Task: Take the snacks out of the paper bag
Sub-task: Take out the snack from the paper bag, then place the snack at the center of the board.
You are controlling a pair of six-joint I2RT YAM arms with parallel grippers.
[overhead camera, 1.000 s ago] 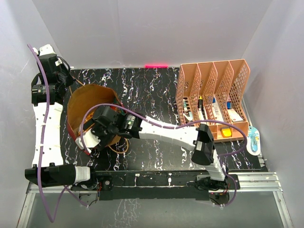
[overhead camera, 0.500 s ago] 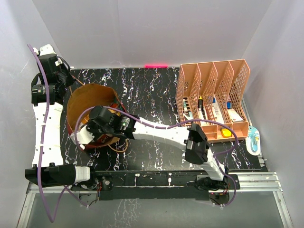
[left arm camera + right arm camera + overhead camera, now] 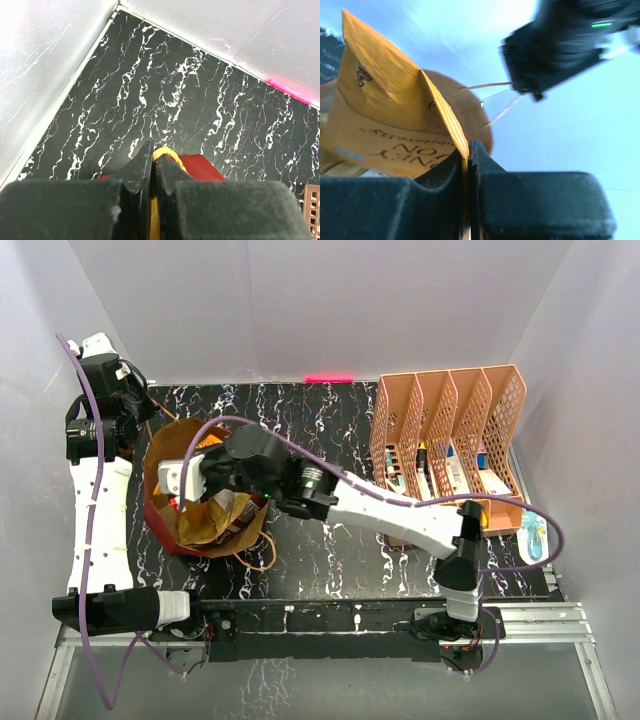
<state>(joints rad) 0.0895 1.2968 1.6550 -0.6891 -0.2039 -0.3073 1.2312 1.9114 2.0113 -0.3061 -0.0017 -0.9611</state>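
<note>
The paper bag [image 3: 165, 535], red outside and brown inside, stands at the table's left with its mouth up. My left gripper [image 3: 153, 150] is shut on the bag's cord handle [image 3: 167, 152] at the far rim, above the red bag wall [image 3: 202, 169]. My right gripper [image 3: 195, 468] hovers over the bag mouth, shut on the edge of an orange snack packet [image 3: 385, 115] with dark lettering. In the right wrist view the right gripper [image 3: 469, 147] pinches the packet's folded seam. More snacks [image 3: 215, 518], gold-brown among them, lie inside the bag.
A pink mesh desk organiser [image 3: 450, 440] with pens and stationery stands at the back right. A pale blue packet [image 3: 533, 537] lies on the table to its right. My left arm's wrist [image 3: 560, 45] hangs close to the right gripper. White walls enclose the table.
My right gripper shut inside the bag and rose out of the mouth toward the far rim with the orange packet. The bag's mouth crumpled. The left gripper stayed still.
</note>
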